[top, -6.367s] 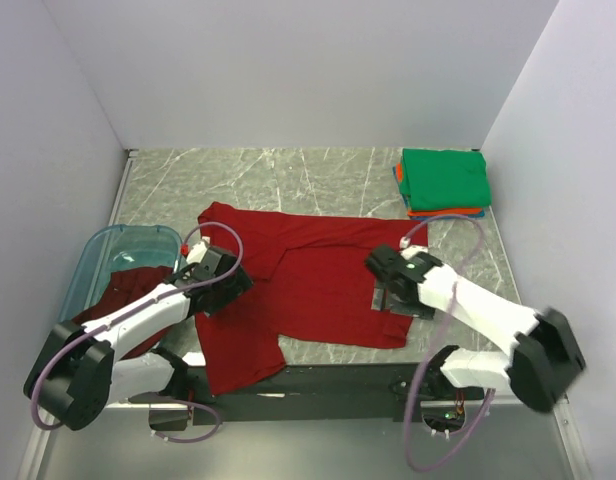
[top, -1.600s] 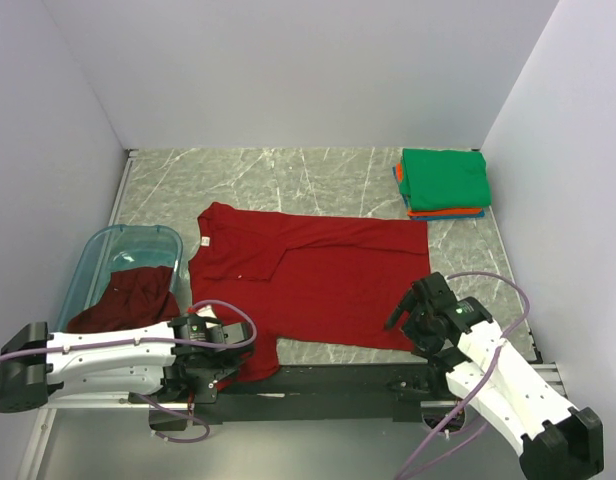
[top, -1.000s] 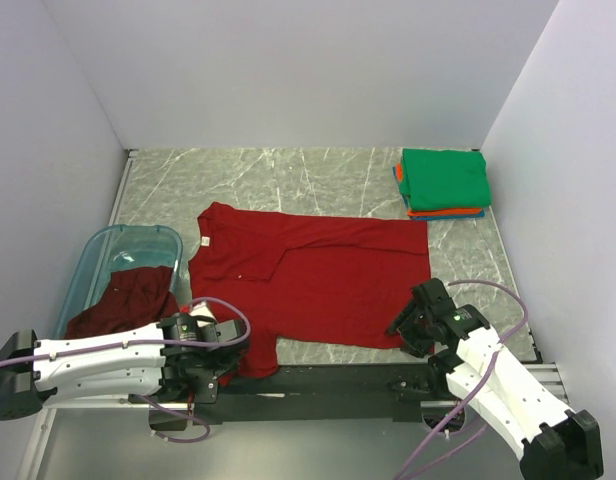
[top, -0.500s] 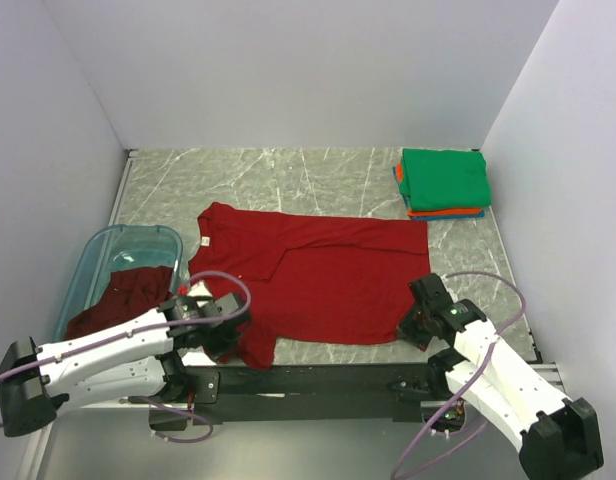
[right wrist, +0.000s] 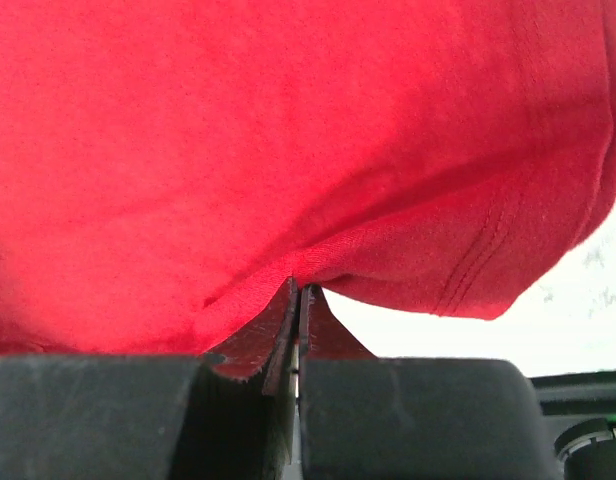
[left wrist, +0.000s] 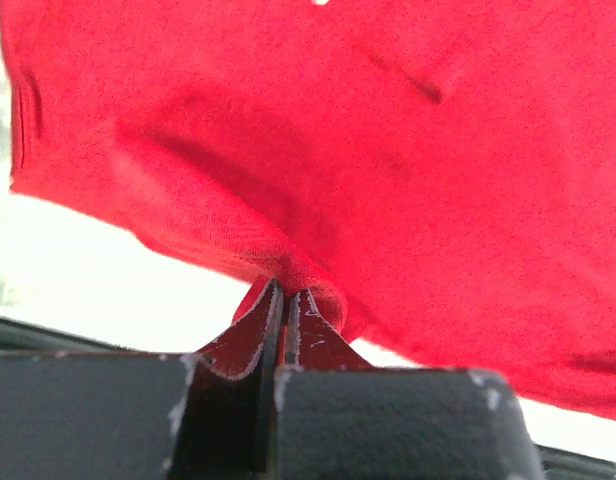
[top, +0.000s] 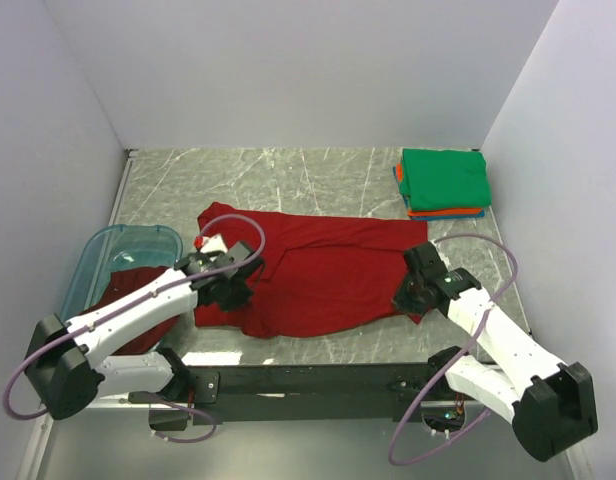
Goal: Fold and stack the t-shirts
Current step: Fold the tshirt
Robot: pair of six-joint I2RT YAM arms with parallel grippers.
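Observation:
A bright red t-shirt (top: 318, 265) lies spread on the marble table, its near edge lifted and drawn back over itself. My left gripper (top: 231, 287) is shut on the shirt's near left edge; in the left wrist view the cloth (left wrist: 318, 150) is pinched between the fingertips (left wrist: 285, 292). My right gripper (top: 408, 292) is shut on the near right corner, with red fabric (right wrist: 288, 130) bunched at its fingertips (right wrist: 297, 288). A darker maroon t-shirt (top: 123, 290) lies in the tub. Folded green (top: 445, 178), orange (top: 399, 172) and blue shirts are stacked at the back right.
A translucent blue plastic tub (top: 98, 250) stands at the left, beside my left arm. White walls close in the table on three sides. A black rail (top: 318, 378) runs along the near edge, with purple cables looping from both arms.
Both grippers have moved away from the near edge toward the back, pulling the red shirt's front hem up and over. The right gripper closed on the corner within the last second.

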